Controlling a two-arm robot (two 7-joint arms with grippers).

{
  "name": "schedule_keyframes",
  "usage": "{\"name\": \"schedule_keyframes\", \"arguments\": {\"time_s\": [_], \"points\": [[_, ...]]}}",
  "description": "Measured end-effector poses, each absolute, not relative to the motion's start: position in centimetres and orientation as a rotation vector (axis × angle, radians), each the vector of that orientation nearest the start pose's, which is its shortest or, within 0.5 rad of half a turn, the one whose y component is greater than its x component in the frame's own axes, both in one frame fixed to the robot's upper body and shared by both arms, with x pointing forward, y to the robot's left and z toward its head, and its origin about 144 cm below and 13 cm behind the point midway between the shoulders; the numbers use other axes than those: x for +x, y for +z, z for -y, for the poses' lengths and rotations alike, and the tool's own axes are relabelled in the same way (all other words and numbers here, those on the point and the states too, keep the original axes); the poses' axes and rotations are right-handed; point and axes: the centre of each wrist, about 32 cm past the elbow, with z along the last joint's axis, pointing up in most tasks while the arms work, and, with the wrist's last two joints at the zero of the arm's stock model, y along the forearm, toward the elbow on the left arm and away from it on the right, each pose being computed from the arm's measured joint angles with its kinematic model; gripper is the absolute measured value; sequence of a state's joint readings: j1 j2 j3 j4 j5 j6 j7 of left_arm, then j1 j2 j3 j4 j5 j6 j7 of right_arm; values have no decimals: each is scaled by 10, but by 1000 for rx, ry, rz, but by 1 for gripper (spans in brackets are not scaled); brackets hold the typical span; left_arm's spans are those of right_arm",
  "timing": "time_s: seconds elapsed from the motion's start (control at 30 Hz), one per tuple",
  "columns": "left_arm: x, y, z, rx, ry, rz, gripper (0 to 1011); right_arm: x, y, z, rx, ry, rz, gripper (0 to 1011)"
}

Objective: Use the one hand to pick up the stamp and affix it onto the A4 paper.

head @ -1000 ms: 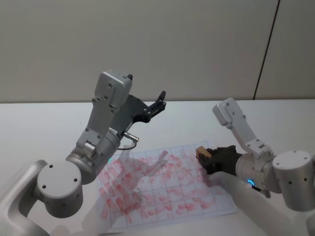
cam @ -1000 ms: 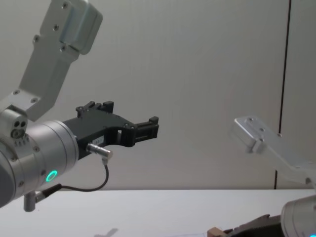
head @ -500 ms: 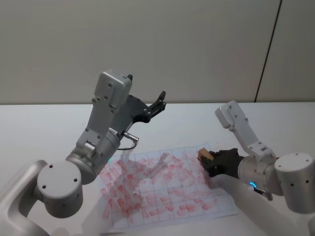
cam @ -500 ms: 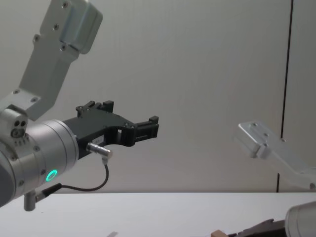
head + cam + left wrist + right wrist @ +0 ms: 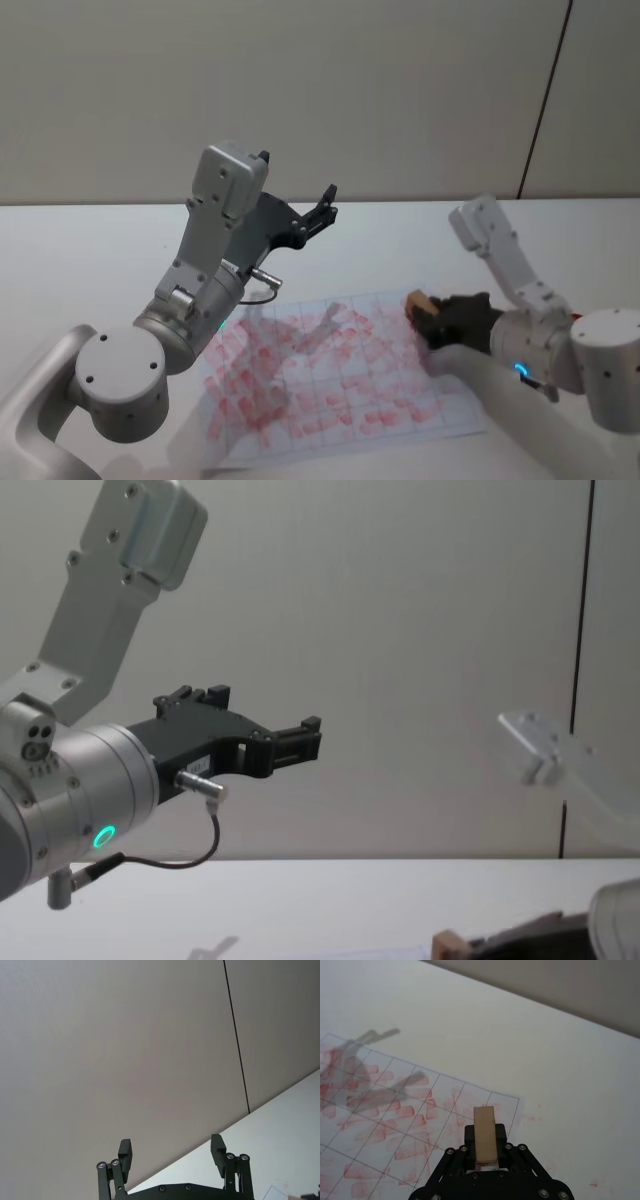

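A plain white tabletop [image 5: 80, 250] runs back to a pale grey-beige wall [image 5: 350, 90] crossed by one thin dark vertical seam [image 5: 545, 100]. On the table lies the thin white A4 paper [image 5: 330, 380], ruled in a grey grid and crowded with smeared red prints. The small tan wooden stamp [image 5: 484, 1132], smooth and unmarked on top, is clamped in the slim black right gripper [image 5: 428, 312] over the sheet's far right corner; whether it touches the paper cannot be told. The cabled black left gripper [image 5: 170, 1152] hangs raised beyond the sheet, fingers spread wide, empty
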State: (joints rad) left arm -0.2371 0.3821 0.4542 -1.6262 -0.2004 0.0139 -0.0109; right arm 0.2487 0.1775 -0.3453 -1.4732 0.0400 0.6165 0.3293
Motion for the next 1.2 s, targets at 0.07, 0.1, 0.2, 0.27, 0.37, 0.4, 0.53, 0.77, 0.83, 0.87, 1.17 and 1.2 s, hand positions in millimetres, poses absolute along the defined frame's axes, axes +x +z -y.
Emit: {"name": "schedule_keyframes", "arguments": {"time_s": [0.07, 0.1, 0.2, 0.27, 0.37, 0.4, 0.53, 0.77, 0.83, 0.87, 1.17, 1.2], "points": [[492, 1204, -198, 61, 1124, 268, 1001, 512, 1181, 179, -520, -970, -242, 217], [492, 1204, -198, 61, 1124, 268, 1001, 512, 1185, 180, -497, -977, -229, 217], [492, 1204, -198, 61, 1124, 268, 1001, 512, 1192, 181, -464, -986, -212, 217], [492, 1204, -198, 61, 1124, 268, 1001, 512, 1198, 183, -430, -998, -195, 217], [492, 1204, -198, 61, 1124, 268, 1001, 511, 1207, 188, -389, -1020, -173, 217], [492, 1204, -198, 61, 1124, 268, 1001, 511, 1210, 190, -370, -1034, -165, 217], [492, 1204, -198, 61, 1124, 268, 1001, 511, 1216, 196, -341, -1064, -153, 217], [492, 1204, -198, 61, 1124, 268, 1001, 508, 1222, 216, -318, -1135, -161, 217], [492, 1204, -198, 61, 1124, 268, 1001, 507, 1221, 220, -321, -1147, -168, 217], [492, 1204, -198, 61, 1124, 268, 1001, 505, 1220, 224, -326, -1158, -175, 217], [492, 1204, -198, 61, 1124, 268, 1001, 494, 1206, 252, -377, -1216, -233, 217], [492, 1204, -198, 61, 1124, 268, 1001, 494, 1206, 252, -377, -1216, -233, 217]]}}
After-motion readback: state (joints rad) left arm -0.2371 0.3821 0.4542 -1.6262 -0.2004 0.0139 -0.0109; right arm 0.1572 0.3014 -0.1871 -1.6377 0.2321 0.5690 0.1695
